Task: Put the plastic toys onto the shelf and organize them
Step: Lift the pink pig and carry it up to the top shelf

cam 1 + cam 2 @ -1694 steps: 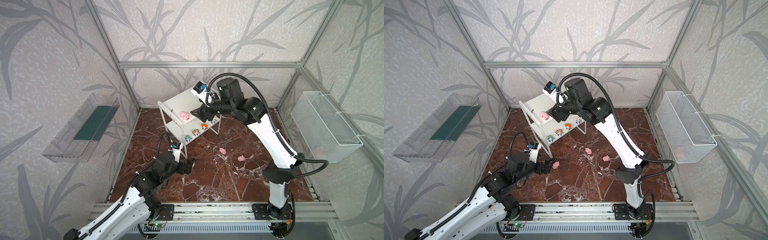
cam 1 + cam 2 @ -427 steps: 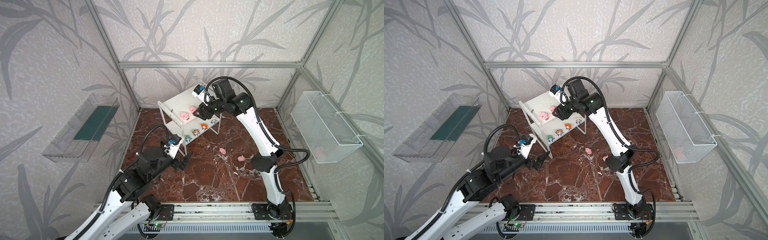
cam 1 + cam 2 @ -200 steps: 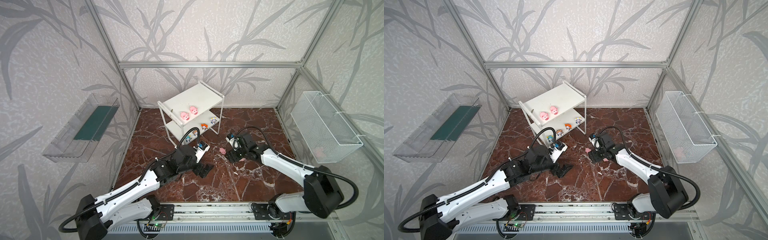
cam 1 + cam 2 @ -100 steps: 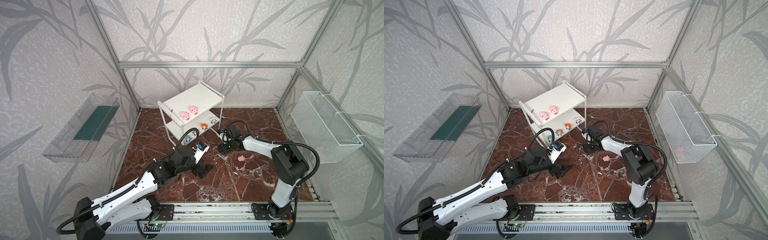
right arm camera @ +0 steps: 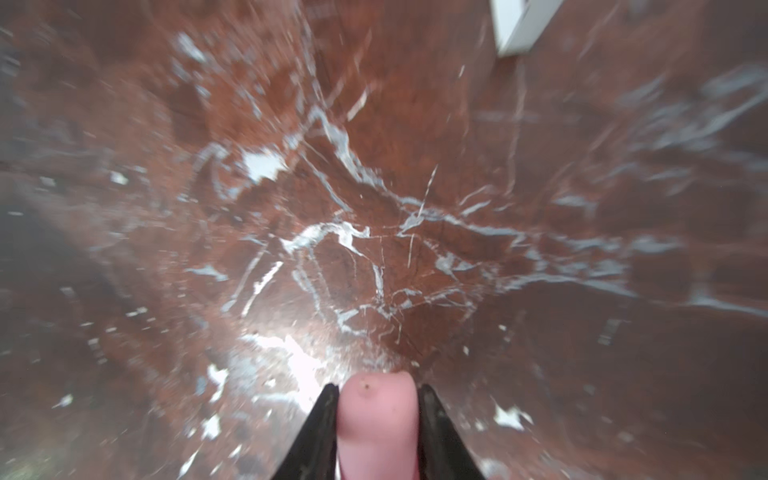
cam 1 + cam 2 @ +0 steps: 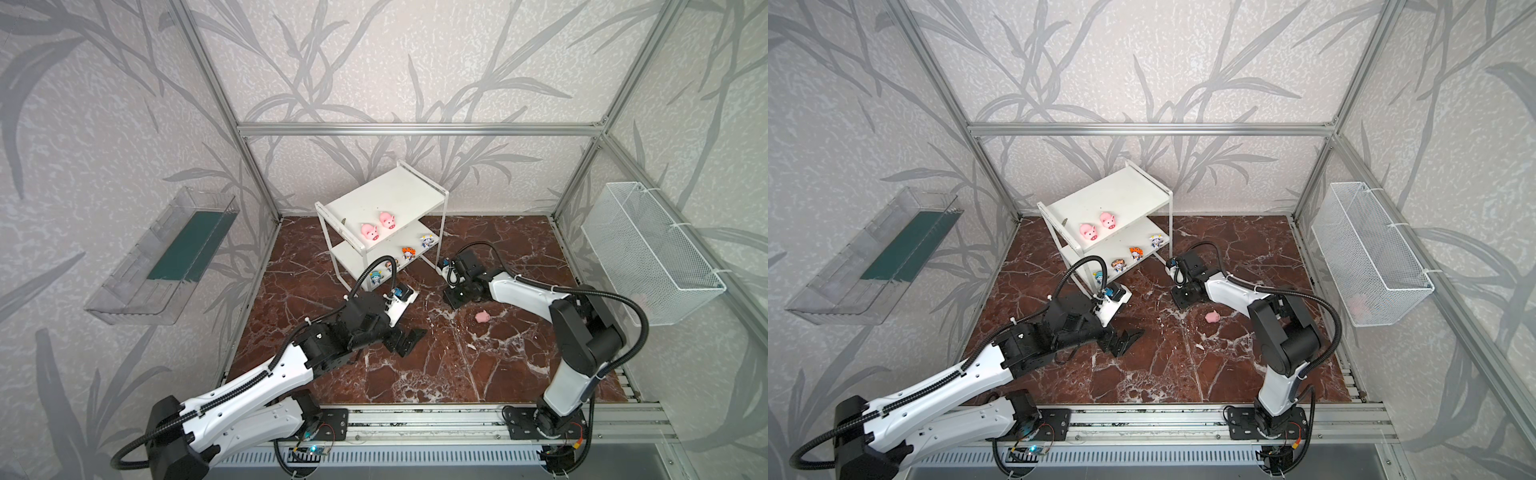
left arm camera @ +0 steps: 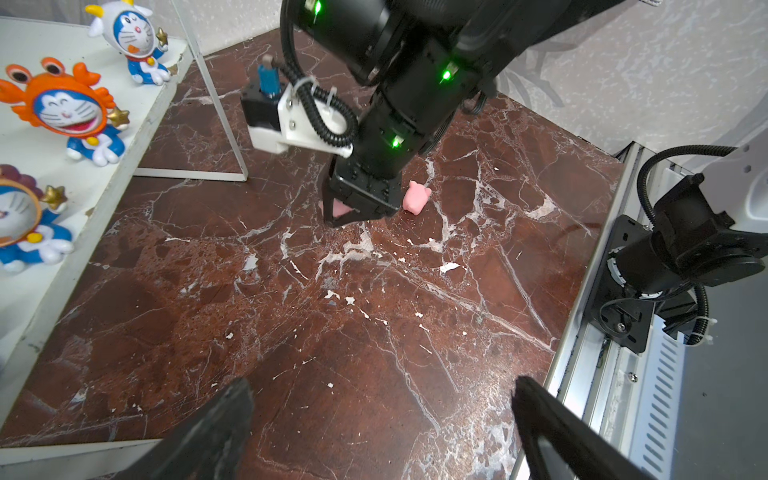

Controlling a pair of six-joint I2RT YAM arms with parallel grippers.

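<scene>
Closed within the last second, the jaws of the right gripper now pinch a pink pig low on the marble tabletop, just right of centre in both top views. Two seconds back this gripper was up at the shelf.

The right wrist view shows the pig squeezed between the two black tips. Its body seems to run lengthwise out along them, though blur makes the pose hard to call.

From the jaws the shelf lies up and to the left of frame, its nearest leg just beside the gripper. Already there are two pigs side by side on the top board and four figurines in a row on the lower one.

One loose pig lies near, down and right of the grip, closer to the right gripper than to the left gripper. That one hovers at lower centre, jaws spread wide and empty.

The likely next move is a lift up and left to the top board.
</scene>
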